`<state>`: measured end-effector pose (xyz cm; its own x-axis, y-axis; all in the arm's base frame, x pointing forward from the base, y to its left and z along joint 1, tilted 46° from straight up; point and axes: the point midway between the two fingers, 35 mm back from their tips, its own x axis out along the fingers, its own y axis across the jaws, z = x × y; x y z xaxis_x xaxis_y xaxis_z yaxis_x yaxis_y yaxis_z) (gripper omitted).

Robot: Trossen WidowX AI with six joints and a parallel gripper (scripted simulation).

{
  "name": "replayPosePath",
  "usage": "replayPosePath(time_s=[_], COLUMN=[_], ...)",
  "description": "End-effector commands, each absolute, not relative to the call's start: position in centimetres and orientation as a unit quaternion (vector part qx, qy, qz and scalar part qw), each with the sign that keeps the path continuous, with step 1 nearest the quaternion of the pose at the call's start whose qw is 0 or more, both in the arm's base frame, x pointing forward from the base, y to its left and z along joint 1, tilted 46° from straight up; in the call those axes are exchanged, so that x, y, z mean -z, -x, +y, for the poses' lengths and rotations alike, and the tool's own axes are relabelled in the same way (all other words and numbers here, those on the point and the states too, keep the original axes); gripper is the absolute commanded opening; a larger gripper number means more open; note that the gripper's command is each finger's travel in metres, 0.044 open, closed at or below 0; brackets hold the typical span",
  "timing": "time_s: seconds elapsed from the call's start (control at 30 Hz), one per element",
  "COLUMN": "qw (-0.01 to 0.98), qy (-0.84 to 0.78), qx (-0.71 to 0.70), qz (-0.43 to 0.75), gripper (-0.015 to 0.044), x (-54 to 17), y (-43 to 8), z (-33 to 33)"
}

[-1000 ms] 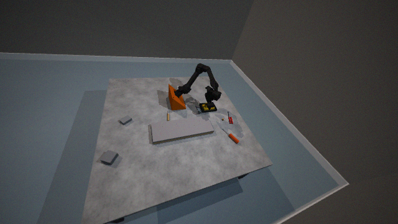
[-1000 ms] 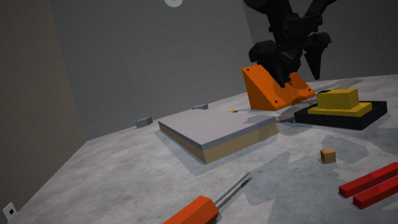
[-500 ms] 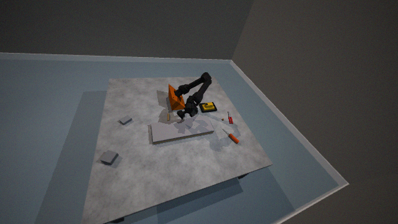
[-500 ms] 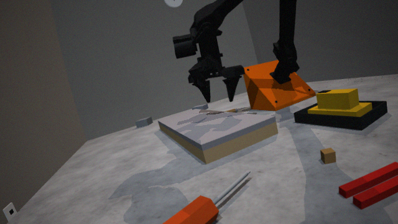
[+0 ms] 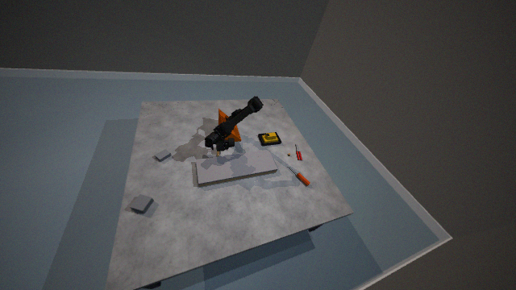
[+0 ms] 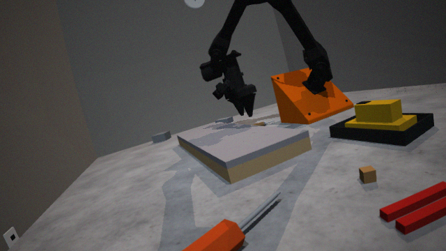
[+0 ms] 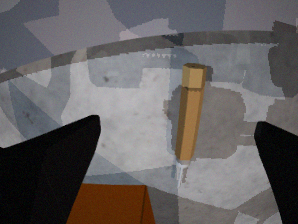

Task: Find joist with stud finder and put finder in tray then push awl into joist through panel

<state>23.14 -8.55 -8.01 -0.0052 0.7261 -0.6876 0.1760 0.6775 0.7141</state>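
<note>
The yellow stud finder [image 5: 270, 138] [image 6: 378, 111] sits in the black tray [image 6: 369, 137]. The pale floor panel [image 5: 238, 171] [image 6: 244, 143] [image 7: 175, 12] lies flat on the table; no hole can be made out in its visible top, which is partly shadowed. The awl [image 5: 218, 154] [image 6: 259, 124] [image 7: 192, 105] lies on the table behind the panel, its wooden handle end toward the panel and its thin metal tip toward the orange base. My gripper [image 5: 215, 148] [image 6: 246, 115] [image 7: 181, 126] is open and empty above the table by the awl. In the wrist view the handle shows between the fingers, right of centre.
An orange wedge base [image 5: 234, 134] [image 6: 313, 104] [image 7: 110, 205] stands close behind the awl. An orange-handled screwdriver [image 5: 303, 179] [image 6: 216, 237], a red-handled tool [image 5: 298, 155] [image 6: 414, 206] and a small wooden cube [image 5: 289, 155] [image 6: 367, 174] lie right of the panel. Two grey blocks [image 5: 163, 155] [image 5: 142, 204] lie left.
</note>
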Motion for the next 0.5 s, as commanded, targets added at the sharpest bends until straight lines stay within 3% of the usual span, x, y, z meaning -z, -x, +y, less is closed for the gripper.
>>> replayPosePath(time_s=[0.0,0.47], qw=[0.62,0.62], qy=[-0.335,-0.334], qx=[-0.218,-0.218], qz=[0.675,0.675], gripper=[0.044,0.044], x=[8.4,9.5], y=[-23.3,-23.6], z=[-8.9,-8.8])
